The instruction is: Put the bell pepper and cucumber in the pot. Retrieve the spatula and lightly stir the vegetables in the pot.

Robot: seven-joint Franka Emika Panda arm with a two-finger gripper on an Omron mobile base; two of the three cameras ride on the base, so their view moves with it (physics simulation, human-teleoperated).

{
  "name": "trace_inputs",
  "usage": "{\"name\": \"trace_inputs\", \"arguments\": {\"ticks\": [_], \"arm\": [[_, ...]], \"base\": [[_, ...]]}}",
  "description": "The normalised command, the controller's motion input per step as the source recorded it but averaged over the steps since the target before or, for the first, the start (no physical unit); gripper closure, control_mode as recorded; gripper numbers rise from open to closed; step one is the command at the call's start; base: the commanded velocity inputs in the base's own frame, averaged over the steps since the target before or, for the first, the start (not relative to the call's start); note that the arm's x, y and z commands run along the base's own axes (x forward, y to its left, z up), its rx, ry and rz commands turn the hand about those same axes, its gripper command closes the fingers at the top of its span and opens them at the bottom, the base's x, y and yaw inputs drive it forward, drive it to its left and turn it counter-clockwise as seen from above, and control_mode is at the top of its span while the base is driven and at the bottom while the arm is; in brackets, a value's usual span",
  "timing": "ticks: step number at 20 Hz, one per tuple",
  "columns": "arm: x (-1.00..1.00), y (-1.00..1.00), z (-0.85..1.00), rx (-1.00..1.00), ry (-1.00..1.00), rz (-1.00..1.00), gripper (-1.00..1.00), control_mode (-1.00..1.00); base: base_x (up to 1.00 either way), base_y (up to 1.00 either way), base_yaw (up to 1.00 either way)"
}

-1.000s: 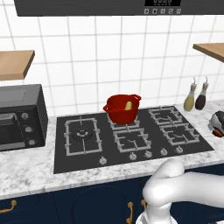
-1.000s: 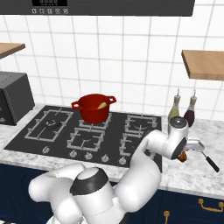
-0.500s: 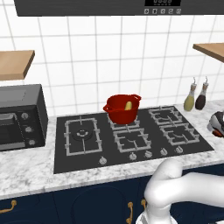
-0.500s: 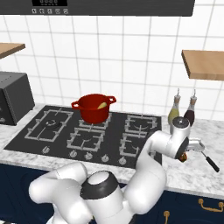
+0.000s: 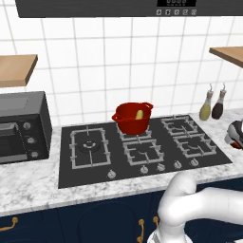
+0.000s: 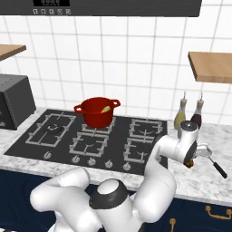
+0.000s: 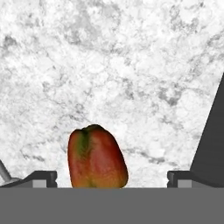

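Standing on a far burner of the hob, the red pot is seen holding a pale yellowish piece. The gripper is spread wide over the bell pepper on the marble counter, right of the hob.

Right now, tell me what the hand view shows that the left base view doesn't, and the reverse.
Hand view alone: a close look at the bell pepper lying on the marble counter between the wide-apart tips of the open gripper. Left base view alone: the red pot on the stove with something pale yellow-green inside, two bottles, and the toaster oven. Both share the marble counter and the bell pepper.
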Motion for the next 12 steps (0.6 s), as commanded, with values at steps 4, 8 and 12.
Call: {"name": "trace_inputs", "arguments": {"ticks": [4,8,12], "arm": [[0.03,-0.01,-0.12,0.0,0.04,0.02,-1.0,-1.0],[0.06,0.0,-0.16,0.0,0.03,0.01,-1.0,-1.0],[0.08,-0.05,-0.17,0.0,0.02,0.01,-1.0,-1.0]], "base": [[0.0,0.0,0.0],[0.0,0.0,0.0],[0.0,0.0,0.0]]}}
